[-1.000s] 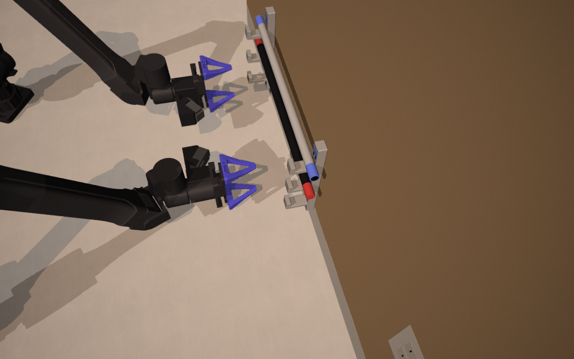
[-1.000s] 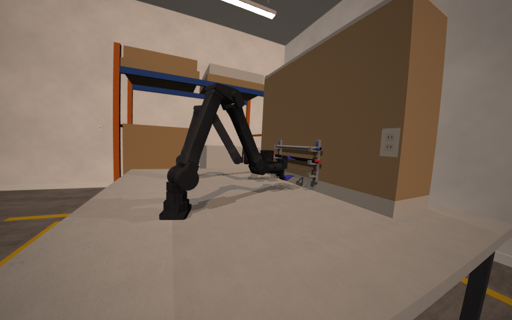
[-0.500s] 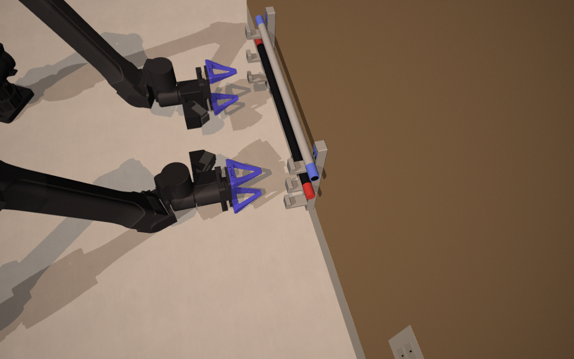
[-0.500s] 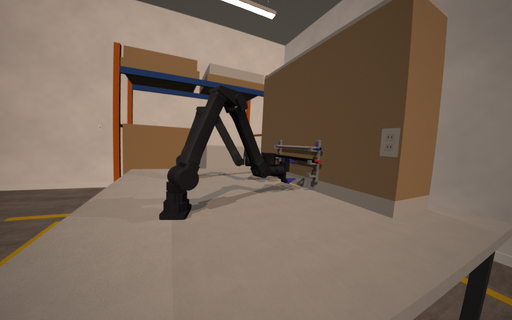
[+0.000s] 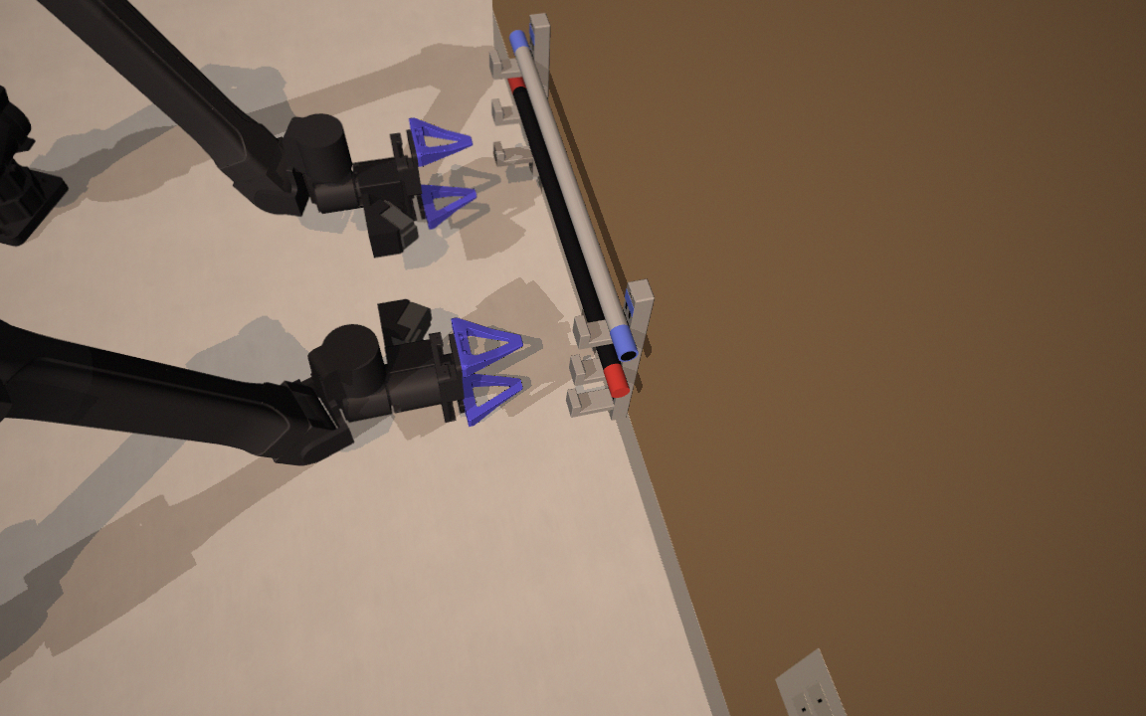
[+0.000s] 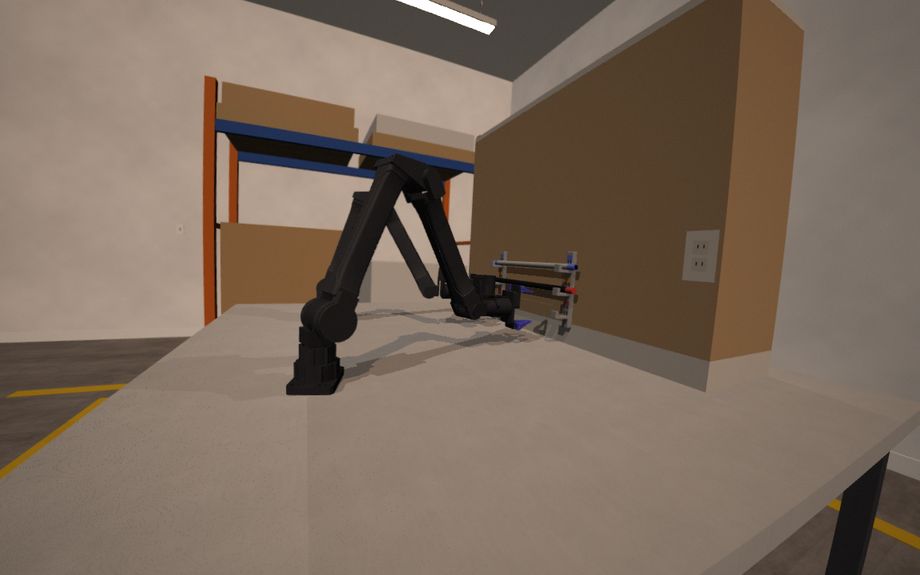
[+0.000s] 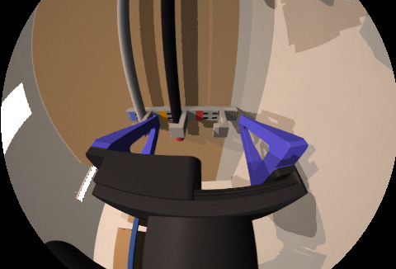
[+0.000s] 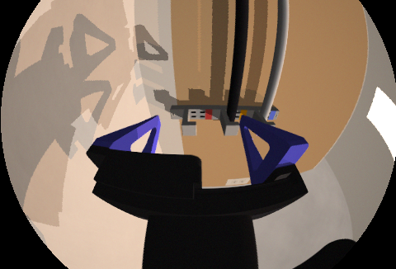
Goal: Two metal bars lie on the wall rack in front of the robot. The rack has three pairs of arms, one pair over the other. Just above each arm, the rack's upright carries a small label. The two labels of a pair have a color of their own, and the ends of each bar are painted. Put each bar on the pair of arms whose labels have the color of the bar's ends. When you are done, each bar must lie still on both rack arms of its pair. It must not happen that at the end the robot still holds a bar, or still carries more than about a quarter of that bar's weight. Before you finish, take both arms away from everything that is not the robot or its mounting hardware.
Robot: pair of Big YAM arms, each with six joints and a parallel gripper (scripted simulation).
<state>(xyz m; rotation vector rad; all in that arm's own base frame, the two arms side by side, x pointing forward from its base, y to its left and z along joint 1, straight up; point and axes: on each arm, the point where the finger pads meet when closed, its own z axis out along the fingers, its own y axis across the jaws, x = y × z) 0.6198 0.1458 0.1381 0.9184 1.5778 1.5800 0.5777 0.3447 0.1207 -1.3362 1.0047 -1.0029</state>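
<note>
Both pairs of fingers [image 5: 448,171] [image 5: 492,372] are spread wide and empty. The black bar [image 5: 559,196] [image 6: 534,284] [image 7: 168,46] [image 8: 240,46] ahead could be dropped if gripped unevenly.

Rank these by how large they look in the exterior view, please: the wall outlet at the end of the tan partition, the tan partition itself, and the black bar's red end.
1. Tan partition
2. Wall outlet
3. Black bar's red end
</note>
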